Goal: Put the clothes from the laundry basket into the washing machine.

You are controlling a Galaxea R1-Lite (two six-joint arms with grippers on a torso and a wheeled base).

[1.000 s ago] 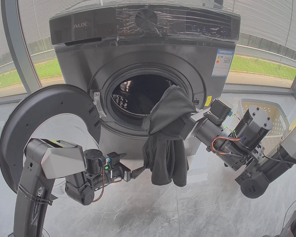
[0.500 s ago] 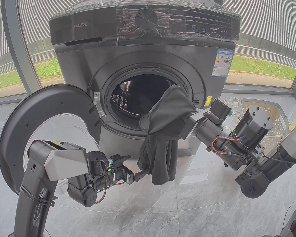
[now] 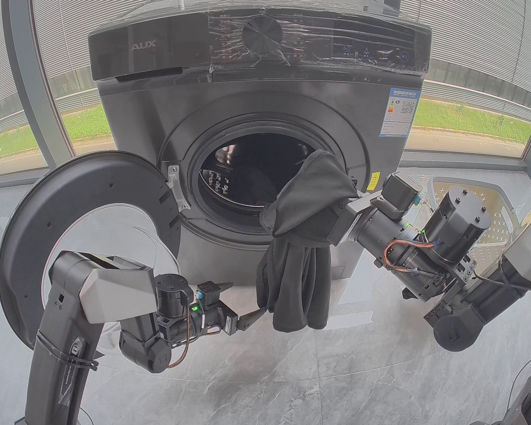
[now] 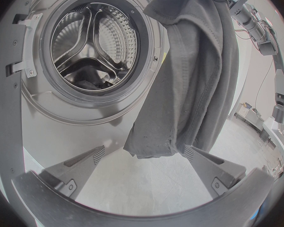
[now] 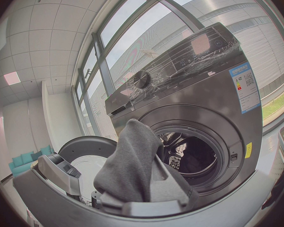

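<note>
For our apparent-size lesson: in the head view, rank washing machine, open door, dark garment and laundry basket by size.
1. washing machine
2. open door
3. dark garment
4. laundry basket, though the right arm hides part of it.

Bright, even daylight comes to us through the tall windows [image 3: 478, 42] behind the washing machine [image 3: 159, 107], so its front sits in soft shade and the dark garment [image 3: 301, 237] shows few folds. The wrinkled plastic film [image 3: 312, 36] over the control panel throws white glare, and the polished floor [image 3: 366, 379] carries pale reflections. We see the steel drum [image 4: 91, 44] gleam with highlights and a lit ceiling panel [image 5: 12, 78] glow, while every view bows straight lines at its edges and both wrist views fall to black corners.
</note>
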